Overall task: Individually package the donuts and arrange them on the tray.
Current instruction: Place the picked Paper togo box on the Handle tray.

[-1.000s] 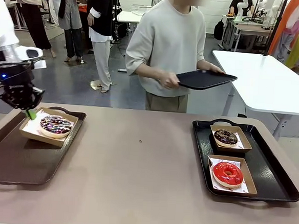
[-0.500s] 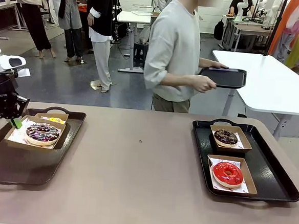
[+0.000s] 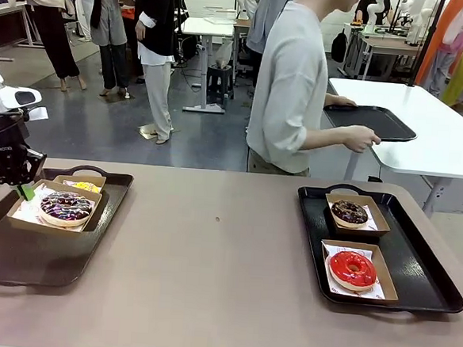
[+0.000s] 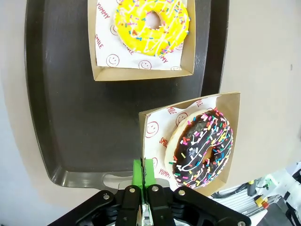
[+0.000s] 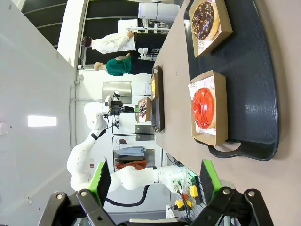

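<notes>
Since a second ago my left fingers [image 4: 142, 175], pinched shut on its rim, have carried the sprinkled donut's box [image 3: 53, 206] nearer, still in the air above the left tray [image 3: 19, 262].

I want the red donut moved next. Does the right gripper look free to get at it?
Probably yes. The right gripper is open and holds nothing, and the red donut lies uncovered in its open box on the right tray, nothing over it.

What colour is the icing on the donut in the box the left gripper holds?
Dark chocolate icing with coloured sprinkles; left wrist view.
</notes>
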`<state>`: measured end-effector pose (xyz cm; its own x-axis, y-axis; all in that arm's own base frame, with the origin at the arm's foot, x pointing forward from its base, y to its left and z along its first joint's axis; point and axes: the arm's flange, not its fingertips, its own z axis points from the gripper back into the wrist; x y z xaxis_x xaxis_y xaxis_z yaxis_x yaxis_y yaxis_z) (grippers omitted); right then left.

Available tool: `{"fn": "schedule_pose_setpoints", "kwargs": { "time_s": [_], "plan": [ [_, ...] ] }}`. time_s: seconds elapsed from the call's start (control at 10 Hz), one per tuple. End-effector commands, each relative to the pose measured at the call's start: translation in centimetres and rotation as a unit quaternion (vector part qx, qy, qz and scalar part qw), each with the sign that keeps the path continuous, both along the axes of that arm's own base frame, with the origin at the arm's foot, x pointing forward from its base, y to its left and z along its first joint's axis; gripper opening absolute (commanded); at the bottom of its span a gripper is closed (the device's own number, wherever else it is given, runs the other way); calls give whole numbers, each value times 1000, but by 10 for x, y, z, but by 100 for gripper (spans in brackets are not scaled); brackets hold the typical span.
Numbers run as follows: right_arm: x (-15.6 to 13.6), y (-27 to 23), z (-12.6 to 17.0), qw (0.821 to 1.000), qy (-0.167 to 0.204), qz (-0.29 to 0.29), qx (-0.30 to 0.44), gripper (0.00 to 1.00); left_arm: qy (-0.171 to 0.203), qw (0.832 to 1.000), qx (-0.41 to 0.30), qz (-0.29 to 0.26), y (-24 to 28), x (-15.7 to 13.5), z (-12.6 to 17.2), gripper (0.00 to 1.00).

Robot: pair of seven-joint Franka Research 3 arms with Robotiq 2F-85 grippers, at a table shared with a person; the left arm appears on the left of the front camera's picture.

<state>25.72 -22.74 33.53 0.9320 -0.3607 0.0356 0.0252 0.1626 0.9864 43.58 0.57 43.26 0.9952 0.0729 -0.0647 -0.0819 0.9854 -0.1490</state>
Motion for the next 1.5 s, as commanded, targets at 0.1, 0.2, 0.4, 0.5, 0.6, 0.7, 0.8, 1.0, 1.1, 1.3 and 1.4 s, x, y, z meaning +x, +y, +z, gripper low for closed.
{"fn": "schedule_pose_setpoints", "kwargs": {
  "time_s": [0.1,0.2,0.4,0.5,0.6,0.7,0.8,1.0,1.1,1.3,1.4],
  "plan": [
    [0,0,0,1000,-2,0,2,100,-22,1000,-10,-19,-3,0,4,1],
    [0,0,0,1000,-2,0,2,100,-41,999,-22,-23,5,-9,0,1],
    [0,0,0,1000,-2,0,2,100,-55,998,2,-6,19,-21,-11,1],
    [0,0,0,1000,-2,0,2,100,-56,998,13,-9,20,-29,-16,1],
    [0,0,0,1000,-2,0,2,100,-57,998,29,-13,19,-38,-21,1],
    [0,0,0,1000,-2,0,2,100,-57,997,45,-22,19,-41,-23,1],
    [0,0,0,1000,-2,0,2,100,-55,997,57,-25,18,-48,-26,1],
    [0,0,0,1000,-2,0,2,100,-49,996,67,-32,17,-49,-31,1],
    [0,0,0,1000,-2,0,2,100,-46,996,71,-25,13,-51,-36,1],
    [0,0,0,1000,-2,0,2,100,-39,996,78,-12,4,-45,-41,1],
    [0,0,0,1000,-2,0,2,100,-33,996,78,-7,-1,-41,-45,1]
  ]
}}
